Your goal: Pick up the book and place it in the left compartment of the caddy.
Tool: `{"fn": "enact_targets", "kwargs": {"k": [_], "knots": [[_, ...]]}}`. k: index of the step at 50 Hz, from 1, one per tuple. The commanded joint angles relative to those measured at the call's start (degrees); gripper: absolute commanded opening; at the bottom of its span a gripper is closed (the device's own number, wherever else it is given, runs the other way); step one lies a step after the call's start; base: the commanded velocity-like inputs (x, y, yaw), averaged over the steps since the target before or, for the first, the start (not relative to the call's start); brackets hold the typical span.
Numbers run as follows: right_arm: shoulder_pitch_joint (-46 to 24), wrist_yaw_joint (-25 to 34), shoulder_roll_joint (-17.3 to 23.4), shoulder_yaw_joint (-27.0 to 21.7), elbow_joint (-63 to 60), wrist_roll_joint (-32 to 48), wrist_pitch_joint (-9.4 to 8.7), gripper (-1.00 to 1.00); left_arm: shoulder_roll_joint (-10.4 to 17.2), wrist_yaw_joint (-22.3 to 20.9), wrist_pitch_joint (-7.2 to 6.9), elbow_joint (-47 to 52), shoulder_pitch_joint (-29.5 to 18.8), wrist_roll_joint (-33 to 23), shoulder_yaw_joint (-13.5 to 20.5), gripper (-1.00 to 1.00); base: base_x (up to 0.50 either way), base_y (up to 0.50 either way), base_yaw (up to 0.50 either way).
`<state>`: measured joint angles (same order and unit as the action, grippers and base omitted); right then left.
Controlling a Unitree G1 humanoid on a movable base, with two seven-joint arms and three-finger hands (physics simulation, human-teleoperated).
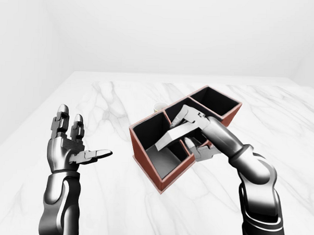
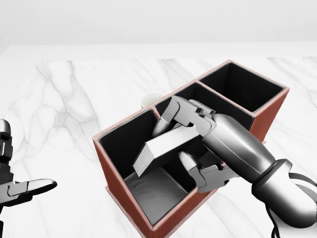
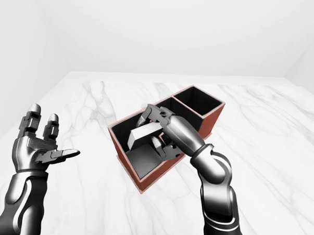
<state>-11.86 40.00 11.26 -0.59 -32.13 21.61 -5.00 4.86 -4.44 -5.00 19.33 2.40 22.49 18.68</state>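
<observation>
The caddy (image 2: 124, 198) stood on the marble counter (image 2: 64, 99), a red-brown box with 3 black-lined compartments running diagonally in the head view. The right robot hand (image 2: 173, 136) was clenched on the book (image 2: 161, 146), fingers (image 2: 166, 121) over its top and thumb beneath. The book, pale grey, was tilted, its lower end dipping into the caddy's left compartment, the one nearest the head view's bottom-left; its upper end reached over the divider toward the middle compartment. Whether it touched the compartment floor could not be told. A small white object (image 2: 148, 100) peeked out just beyond the caddy's far wall. The left robot hand (image 1: 72, 147) hung well to the left of the caddy, fingers spread and holding nothing.
</observation>
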Motion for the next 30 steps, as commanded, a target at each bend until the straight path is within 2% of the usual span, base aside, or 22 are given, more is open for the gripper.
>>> {"fn": "enact_targets", "kwargs": {"k": [1, 30], "knots": [[-0.6, 0.0, -0.7, -0.3, 0.4, -1.5, 0.00, -1.00, 0.1, 0.0, 0.00, 0.0, -0.1, 0.1, 0.1, 1.00, 0.00, 0.00, 0.00], [0.2, 0.0, -1.7, -0.1, 7.6, -2.2, 0.00, -1.00, 0.1, 0.1, 0.00, 0.2, 0.0, 0.2, 0.2, 1.00, 0.00, 0.00, 0.00]]}}
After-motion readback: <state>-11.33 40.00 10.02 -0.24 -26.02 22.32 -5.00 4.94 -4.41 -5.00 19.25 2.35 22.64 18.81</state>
